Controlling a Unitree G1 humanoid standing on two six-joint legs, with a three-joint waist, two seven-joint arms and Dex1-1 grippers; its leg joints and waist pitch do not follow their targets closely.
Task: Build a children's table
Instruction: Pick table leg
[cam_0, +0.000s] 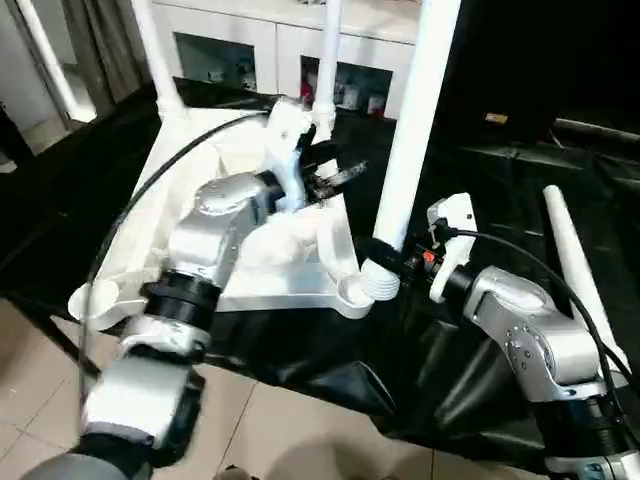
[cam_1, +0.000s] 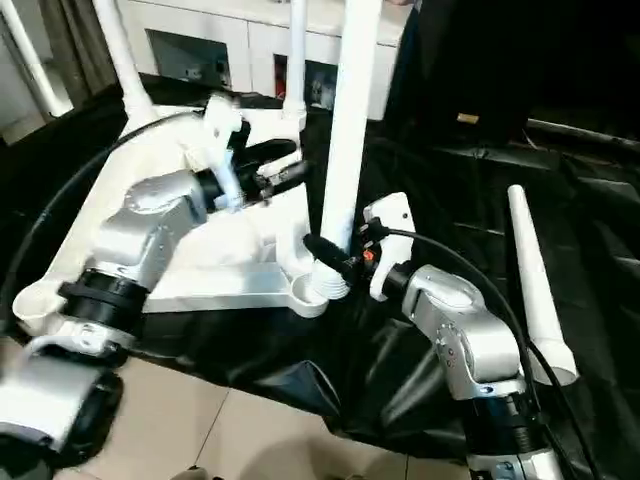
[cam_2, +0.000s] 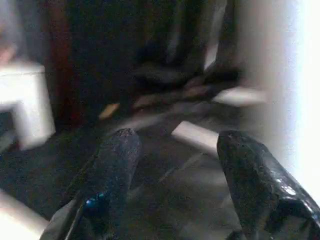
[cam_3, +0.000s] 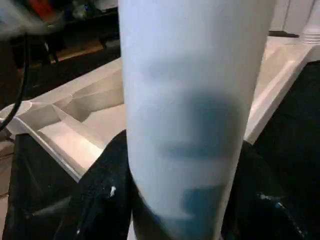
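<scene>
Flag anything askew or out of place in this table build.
The leg held by the right gripper leans over its corner socket, threads still exposed. A spare leg lies loose on the black cloth.

smooth white plastic leg (cam_0: 415, 130) is catching the light, glossy black sheet (cam_0: 500, 200) is wrinkling, brushed silver forearm (cam_0: 530, 325) is gleaming.

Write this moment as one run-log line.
right gripper: shut on leg | leg end at corner socket | left gripper: open

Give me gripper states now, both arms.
Left gripper: open, holding nothing, above the table top.
Right gripper: shut on the table leg, near its threaded end at the corner socket.
</scene>
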